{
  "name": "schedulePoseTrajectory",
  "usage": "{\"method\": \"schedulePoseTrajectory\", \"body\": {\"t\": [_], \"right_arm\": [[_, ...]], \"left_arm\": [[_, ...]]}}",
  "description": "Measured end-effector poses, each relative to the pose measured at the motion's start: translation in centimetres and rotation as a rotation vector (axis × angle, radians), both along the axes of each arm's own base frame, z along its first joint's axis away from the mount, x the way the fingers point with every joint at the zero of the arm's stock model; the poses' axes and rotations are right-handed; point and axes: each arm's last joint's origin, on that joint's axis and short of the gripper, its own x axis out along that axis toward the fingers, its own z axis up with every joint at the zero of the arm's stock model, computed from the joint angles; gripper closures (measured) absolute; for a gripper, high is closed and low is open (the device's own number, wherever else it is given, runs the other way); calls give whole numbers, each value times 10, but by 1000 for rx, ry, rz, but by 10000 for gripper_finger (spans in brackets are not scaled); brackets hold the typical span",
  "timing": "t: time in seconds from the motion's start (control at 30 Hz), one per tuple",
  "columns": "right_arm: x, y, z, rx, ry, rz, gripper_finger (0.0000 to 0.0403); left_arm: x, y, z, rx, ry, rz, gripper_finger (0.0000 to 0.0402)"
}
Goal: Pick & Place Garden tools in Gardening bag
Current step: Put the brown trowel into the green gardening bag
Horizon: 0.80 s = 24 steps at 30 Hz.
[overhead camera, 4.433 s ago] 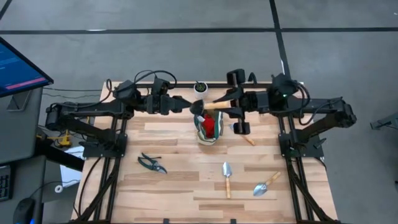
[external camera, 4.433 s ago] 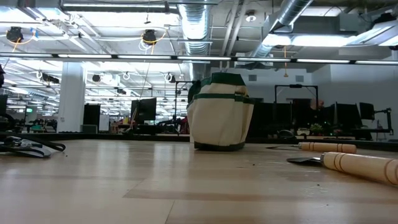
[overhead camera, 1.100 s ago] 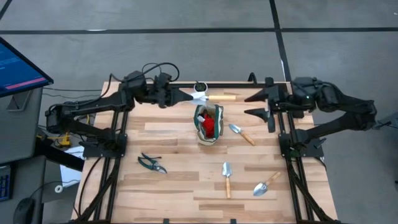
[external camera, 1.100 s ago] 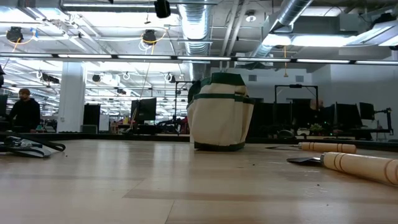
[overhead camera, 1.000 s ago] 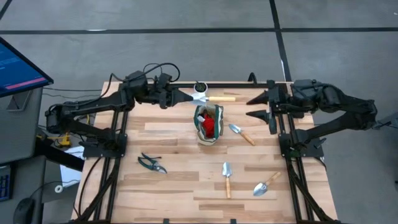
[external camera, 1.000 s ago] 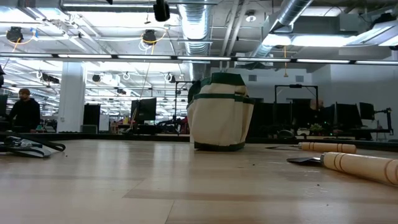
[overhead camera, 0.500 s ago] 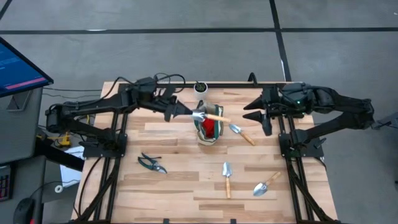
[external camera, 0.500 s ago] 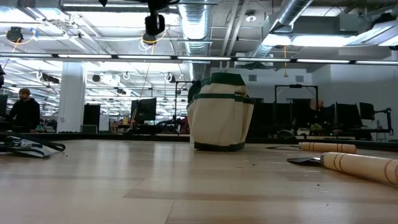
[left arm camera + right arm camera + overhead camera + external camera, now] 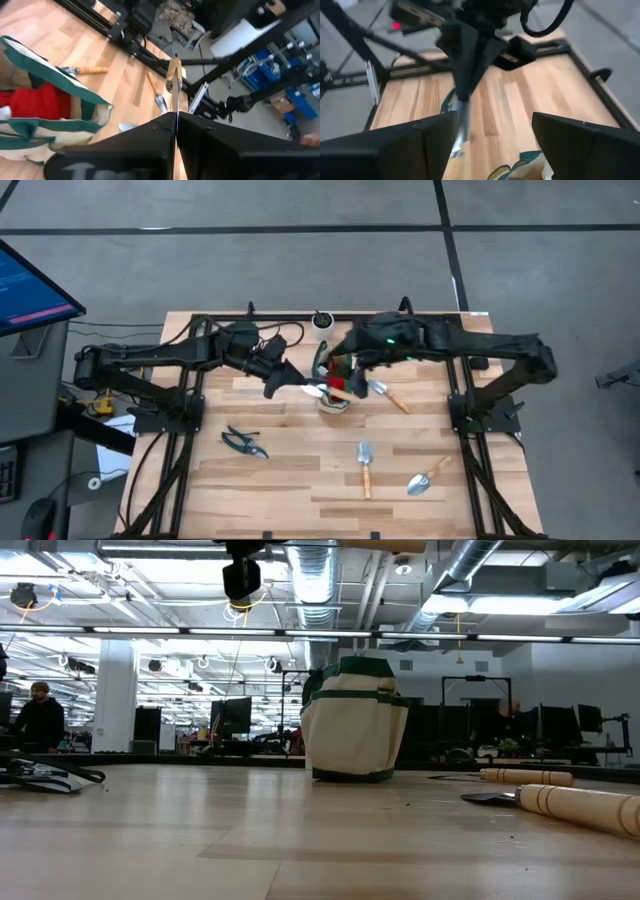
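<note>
bag (image 9: pixel 336 388) mid-table, shears (image 9: pixel 244 442) left, trowels (image 9: pixel 365 465) right

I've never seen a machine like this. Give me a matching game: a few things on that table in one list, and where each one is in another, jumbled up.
Things:
1. pruning shears
2. small white pot
3. gardening bag
4. wooden-handled trowel

Places:
A. upright in the middle of the table, with a red item inside
B. gripped in the left arm's jaws, above the bag
C. flat on the table, on the left arm's side
D. at the table's edge between the two arm bases

Pairs: 1-C, 2-D, 3-A, 4-B
</note>
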Motion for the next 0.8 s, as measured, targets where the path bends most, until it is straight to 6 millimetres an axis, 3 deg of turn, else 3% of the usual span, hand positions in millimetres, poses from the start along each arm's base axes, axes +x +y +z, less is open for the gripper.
{"method": "schedulePoseTrajectory", "body": {"t": [0.17,0.43,0.8], "right_arm": [[31,-5,2,10,80,68,160],[62,-2,-15,44,269,140,167],[68,4,-22,53,312,165,189]], "left_arm": [[-1,-9,-5,36,48,-9,401],[-1,-14,-7,85,69,21,401],[-1,-14,-8,87,79,28,401]]}}
